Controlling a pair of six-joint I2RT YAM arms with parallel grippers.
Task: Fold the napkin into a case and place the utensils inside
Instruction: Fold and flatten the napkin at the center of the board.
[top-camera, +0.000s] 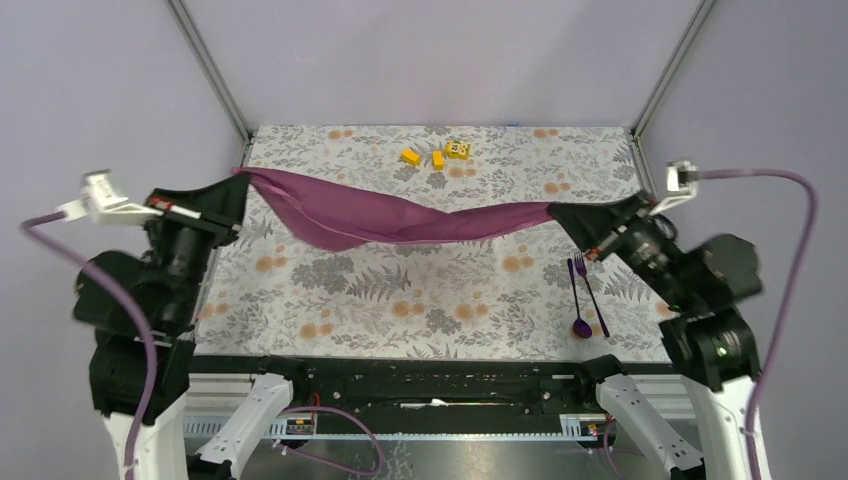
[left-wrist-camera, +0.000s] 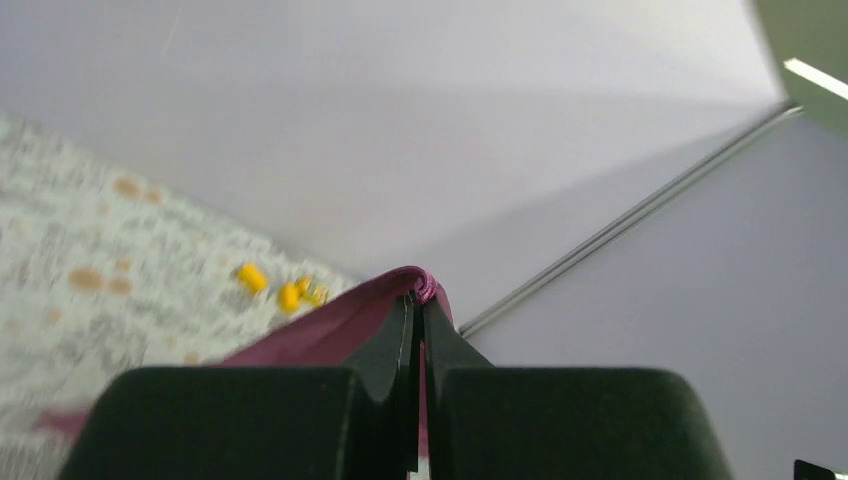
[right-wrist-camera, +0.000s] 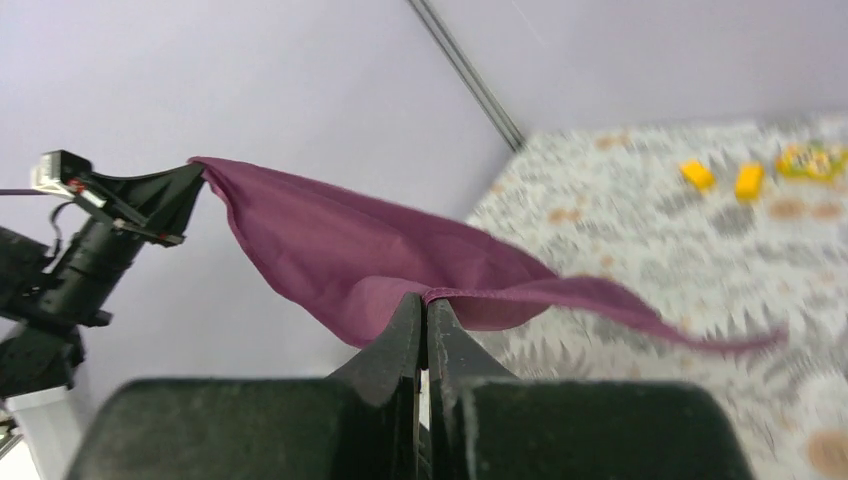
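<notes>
My left tool (left-wrist-camera: 420, 300) is pinched tight on one corner of the napkin (top-camera: 380, 215), with the cloth bunched into a small purple bead right at the tips. My right tool (right-wrist-camera: 425, 305) is closed on the opposite end, and I see no gap between its fingers. Between the two, the napkin hangs in the air above the bench (top-camera: 420, 300), strung from over the back-left corner across to right of the middle. A loose belly droops on the left half, and the run toward the right is narrow and twisted.

I judge the step in hand to be spreading the cloth so it can go down flat for the first fold. To do it well I would:
- hold both pinches firm, since each has only a little cloth and a hard tug could pull a corner free;
- draw the ends apart only until the sag and twist go out;
- lower both ends evenly, letting the hanging edge touch first and laying the rest down after it.

The broad middle of the bench and the strip along the near edge give open room. The yellow blocks (top-camera: 437, 155) sit near the back edge, just beyond the napkin, so the cloth should not drift back. The utensils (top-camera: 576, 295) lie by the right edge toward the near-right corner, just nearer than my right tool, where a trailing hem could sweep them. My left tool is already out at the left edge, near the corner post (top-camera: 210, 70), so there is little room to go outward.
</notes>
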